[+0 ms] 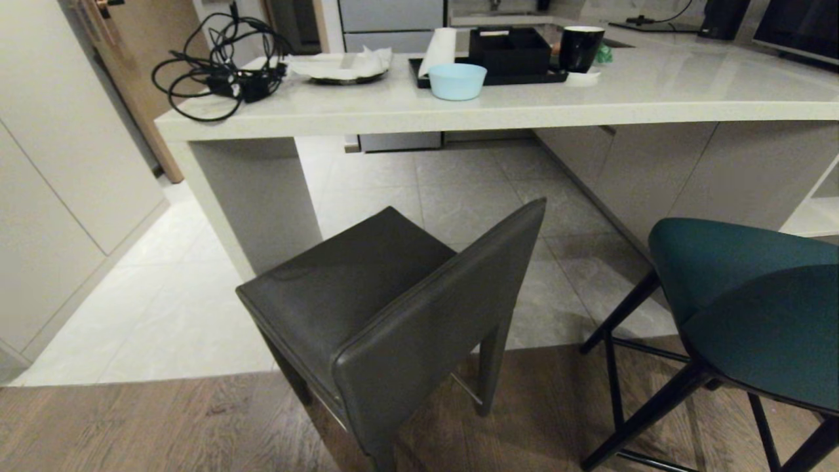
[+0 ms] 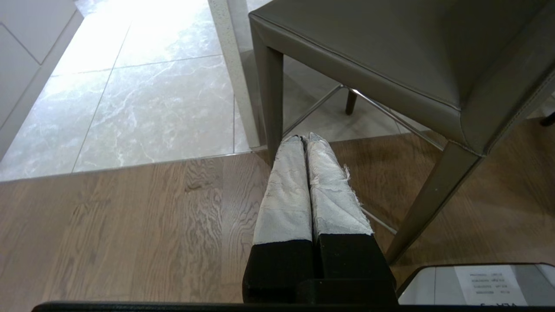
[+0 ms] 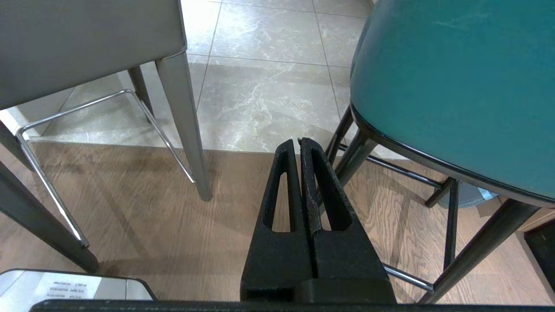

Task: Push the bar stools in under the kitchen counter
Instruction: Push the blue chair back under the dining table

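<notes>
Leftmost, the angular grey-brown stool (image 1: 387, 308), smooth leather with a square back, stands askew before the glossy pale stone counter (image 1: 498, 105), not under it; the rounded teal stool (image 1: 754, 308) on thin black legs is cut off at right. Only the wrist views show the grippers: the left gripper (image 2: 303, 138), fingers wrapped in frayed white tape, and the black right gripper (image 3: 299, 141) both hang pressed together, empty, above wood flooring.

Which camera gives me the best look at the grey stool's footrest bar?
The right wrist view: the footrest bar runs bright and unobstructed between the grey stool legs. The left wrist view shows part of it; the head view only a sliver.
</notes>
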Tool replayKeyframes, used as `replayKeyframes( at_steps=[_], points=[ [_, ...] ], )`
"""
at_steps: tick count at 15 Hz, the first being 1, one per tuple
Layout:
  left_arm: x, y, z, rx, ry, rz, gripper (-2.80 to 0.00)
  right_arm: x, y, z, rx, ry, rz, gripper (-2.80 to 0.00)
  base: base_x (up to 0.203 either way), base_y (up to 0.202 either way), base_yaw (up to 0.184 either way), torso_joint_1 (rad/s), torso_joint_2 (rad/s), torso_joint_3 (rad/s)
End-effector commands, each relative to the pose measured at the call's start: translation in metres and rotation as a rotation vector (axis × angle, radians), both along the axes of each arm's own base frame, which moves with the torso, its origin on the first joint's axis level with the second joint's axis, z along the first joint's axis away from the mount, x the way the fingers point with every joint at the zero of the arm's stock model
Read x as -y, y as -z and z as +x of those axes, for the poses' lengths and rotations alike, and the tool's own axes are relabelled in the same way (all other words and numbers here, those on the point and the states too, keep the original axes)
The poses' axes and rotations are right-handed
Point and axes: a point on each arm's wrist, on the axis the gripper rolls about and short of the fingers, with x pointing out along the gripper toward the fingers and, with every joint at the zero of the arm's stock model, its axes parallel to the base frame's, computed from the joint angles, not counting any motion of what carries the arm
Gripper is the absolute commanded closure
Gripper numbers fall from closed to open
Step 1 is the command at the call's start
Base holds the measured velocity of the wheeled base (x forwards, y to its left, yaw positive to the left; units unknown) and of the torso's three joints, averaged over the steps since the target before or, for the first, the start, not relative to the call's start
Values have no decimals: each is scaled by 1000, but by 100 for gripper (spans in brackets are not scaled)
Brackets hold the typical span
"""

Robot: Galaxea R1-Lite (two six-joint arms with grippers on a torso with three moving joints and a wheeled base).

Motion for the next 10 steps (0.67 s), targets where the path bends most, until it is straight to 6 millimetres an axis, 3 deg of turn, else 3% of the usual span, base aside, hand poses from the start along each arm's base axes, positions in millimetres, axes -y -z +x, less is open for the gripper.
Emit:
replayKeyframes(
  at_steps=[1, 10],
  points=[
    [0, 0, 0, -1, 0, 0, 0, 0, 0, 0, -2, -2, 0, 0, 0, 0, 0, 0, 0, 0],
    [0, 0, 0, 0, -8, -24, 0, 0, 0, 0, -1, 13, 48, 0, 0, 0, 0, 0, 0, 0]
  ],
)
